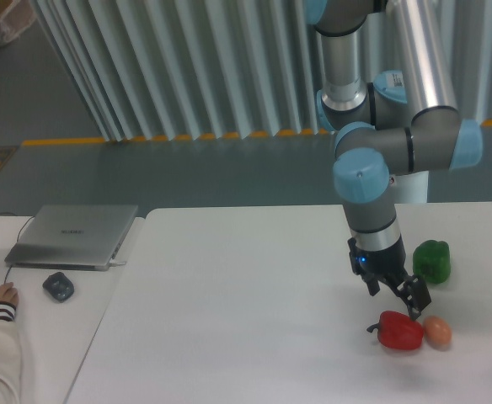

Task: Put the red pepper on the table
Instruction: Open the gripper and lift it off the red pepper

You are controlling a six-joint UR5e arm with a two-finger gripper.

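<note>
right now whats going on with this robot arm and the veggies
The gripper hangs open just above the red pepper, which lies on the white table touching a small orange egg-shaped thing. Nothing is held. A green pepper sits further back, and a laptop rests on the side desk.

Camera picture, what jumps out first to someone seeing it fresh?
The big grey and blue robot arm reaching down over the white table, its tool open just above a glossy red pepper. A small orange egg sits right beside the pepper, and a green pepper lies farther back.
</note>
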